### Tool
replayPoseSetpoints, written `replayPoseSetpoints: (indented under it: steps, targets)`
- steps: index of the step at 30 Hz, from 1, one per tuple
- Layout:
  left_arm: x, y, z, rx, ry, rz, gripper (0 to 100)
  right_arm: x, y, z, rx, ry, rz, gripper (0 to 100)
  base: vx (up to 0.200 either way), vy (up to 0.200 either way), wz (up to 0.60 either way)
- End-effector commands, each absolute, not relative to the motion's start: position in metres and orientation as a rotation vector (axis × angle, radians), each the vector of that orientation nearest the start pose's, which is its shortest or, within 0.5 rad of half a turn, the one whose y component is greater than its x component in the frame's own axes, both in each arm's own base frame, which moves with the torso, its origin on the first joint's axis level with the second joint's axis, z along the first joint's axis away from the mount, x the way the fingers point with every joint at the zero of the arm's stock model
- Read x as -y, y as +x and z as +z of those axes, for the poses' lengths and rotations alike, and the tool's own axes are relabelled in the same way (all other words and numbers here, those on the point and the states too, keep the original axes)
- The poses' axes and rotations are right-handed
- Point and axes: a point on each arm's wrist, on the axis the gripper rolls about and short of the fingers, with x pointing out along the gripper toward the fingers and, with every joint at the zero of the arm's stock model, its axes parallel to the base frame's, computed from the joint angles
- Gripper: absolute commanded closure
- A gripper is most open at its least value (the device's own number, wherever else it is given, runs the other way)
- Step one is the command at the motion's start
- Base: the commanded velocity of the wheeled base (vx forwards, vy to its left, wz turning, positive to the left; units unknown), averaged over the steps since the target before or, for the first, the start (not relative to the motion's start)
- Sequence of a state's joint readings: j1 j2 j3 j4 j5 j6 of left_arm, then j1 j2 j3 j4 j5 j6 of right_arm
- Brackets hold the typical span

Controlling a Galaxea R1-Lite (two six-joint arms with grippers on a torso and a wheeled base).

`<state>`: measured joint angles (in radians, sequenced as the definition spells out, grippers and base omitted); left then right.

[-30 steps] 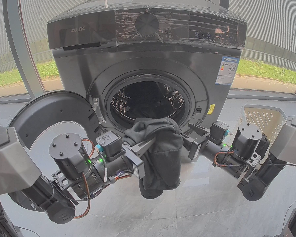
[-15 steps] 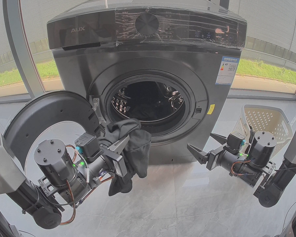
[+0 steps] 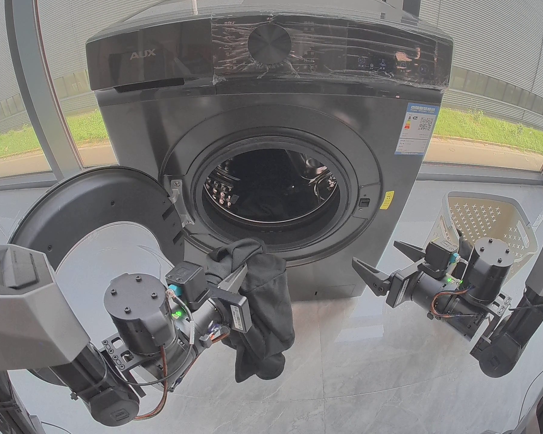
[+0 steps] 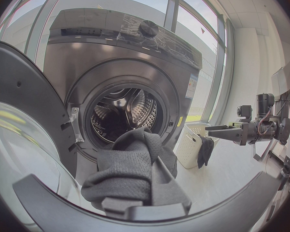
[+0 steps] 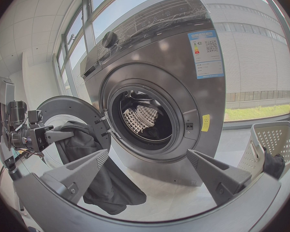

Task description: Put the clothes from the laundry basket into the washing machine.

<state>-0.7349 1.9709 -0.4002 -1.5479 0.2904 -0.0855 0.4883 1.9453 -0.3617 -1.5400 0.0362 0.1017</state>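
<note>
My left gripper (image 3: 238, 272) is shut on a dark grey garment (image 3: 262, 308), which hangs below and in front of the washing machine's (image 3: 271, 152) open drum (image 3: 271, 185), slightly left of its middle. From the left wrist the garment (image 4: 132, 168) drapes over the fingers, with the drum (image 4: 124, 113) behind. My right gripper (image 3: 383, 263) is open and holds nothing, out to the right of the machine near the white laundry basket (image 3: 495, 218). A dark piece of clothing (image 5: 274, 165) hangs over the basket's (image 5: 274, 139) rim. Dark clothing lies inside the drum.
The round machine door (image 3: 96, 212) stands swung open to the left, close behind my left arm. Pale tiled floor (image 3: 344, 363) spreads in front of the machine. Large windows run behind it.
The left gripper with the garment first pulled back left and down from the drum mouth, then shifted a little right. The right gripper drew away to the right, toward the basket.
</note>
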Motion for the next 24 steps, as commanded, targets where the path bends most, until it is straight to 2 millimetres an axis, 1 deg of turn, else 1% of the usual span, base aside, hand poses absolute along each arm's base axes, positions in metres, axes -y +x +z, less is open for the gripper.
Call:
replayPoseSetpoints:
  steps: [1,4,13,19,24]
  targets:
    - [0.1956,0.2255,0.0906,-0.062,-0.060,-0.441,100,-0.1336,0.2519,0.1001,-0.066,0.091,0.519,0,0.200,0.000,0.00]
    - [0.1979,0.2228,0.0912,-0.061,-0.060,-0.449,100,-0.1338,0.2513,0.1003,-0.066,0.090,0.521,0,0.200,0.000,0.00]
    - [0.2012,0.2196,0.0905,-0.064,-0.060,-0.462,100,-0.1342,0.2511,0.1003,-0.066,0.090,0.522,0,0.000,0.000,0.00]
    - [0.2010,0.2188,0.0894,-0.068,-0.056,-0.464,100,-0.1358,0.2497,0.1004,-0.066,0.090,0.528,0,0.200,0.000,0.00]
    - [0.2027,0.2165,0.0889,-0.071,-0.054,-0.473,100,-0.1351,0.2482,0.0988,-0.075,0.088,0.529,0,0.000,0.000,0.00]
